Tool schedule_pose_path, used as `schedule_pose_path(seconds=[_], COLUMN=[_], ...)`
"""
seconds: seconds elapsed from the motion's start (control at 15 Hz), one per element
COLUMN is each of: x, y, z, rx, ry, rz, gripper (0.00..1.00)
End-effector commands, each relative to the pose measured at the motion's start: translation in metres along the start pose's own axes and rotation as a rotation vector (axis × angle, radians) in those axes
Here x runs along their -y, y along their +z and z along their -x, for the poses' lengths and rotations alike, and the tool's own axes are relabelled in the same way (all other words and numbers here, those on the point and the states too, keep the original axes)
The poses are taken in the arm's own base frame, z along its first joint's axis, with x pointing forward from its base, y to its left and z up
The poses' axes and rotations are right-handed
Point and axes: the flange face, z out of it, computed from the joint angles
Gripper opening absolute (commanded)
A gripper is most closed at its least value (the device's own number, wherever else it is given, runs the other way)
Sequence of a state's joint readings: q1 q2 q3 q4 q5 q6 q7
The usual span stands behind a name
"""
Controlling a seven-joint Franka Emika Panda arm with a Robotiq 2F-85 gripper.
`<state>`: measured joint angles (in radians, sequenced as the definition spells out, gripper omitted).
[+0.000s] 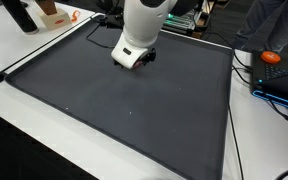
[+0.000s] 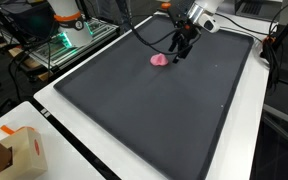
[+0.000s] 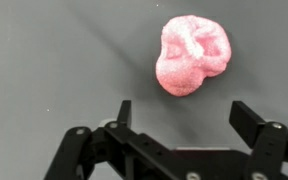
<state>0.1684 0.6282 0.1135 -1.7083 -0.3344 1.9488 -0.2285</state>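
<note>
A pink, lumpy, glittery soft object lies on the dark grey mat. It also shows as a small pink blob in an exterior view. My gripper is open and empty, its two black fingers spread wide, hovering just short of the pink object without touching it. In both exterior views the gripper hangs low over the far part of the mat. In one of them the arm hides the pink object.
The dark mat covers a white table. An orange object and cables lie beyond one mat edge. A cardboard box sits at a table corner. Electronics with green lights stand behind the mat.
</note>
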Motion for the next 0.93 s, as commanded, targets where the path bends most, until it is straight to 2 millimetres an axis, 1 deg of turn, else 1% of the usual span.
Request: schedule_pose_path(seconds=[0.0, 0.33, 0.53, 0.73, 0.87], x=[-0.023, -0.062, -0.086, -0.104, -0.112], y=[0.006, 0.012, 0.023, 0.034, 0.04], z=[0.001, 0.025, 0.042, 0.058, 0.069], rx=[-0.026, -0.015, -0.007, 0.004, 0.013], ry=[0.186, 0.435, 0.578, 0.716, 0.804], rz=[-0.064, -0.146, -0.21, -0.285, -0.344], gripper=[1.0, 1.0, 1.0, 1.0, 1.0])
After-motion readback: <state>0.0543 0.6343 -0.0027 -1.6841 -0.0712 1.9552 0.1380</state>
